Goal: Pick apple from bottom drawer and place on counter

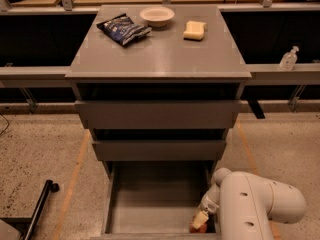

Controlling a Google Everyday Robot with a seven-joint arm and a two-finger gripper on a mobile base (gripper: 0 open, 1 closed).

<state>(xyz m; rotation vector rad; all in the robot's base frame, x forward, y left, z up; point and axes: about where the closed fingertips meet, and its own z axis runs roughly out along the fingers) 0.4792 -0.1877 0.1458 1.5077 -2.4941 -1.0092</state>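
Note:
The bottom drawer (150,204) stands pulled out, with a bare grey floor. The apple (196,228) shows as a small reddish patch in the drawer's front right corner, mostly hidden. My gripper (201,218) reaches down into that corner from the white arm (260,206) and sits right on top of the apple. The counter (160,59) is the grey top slab of the cabinet, above the two shallower drawers.
On the counter lie a dark chip bag (122,29), a white bowl (157,16) and a pale yellow sponge (194,30) at the back. A clear bottle (289,59) stands on the right ledge. A black bar (40,211) lies on the floor at lower left.

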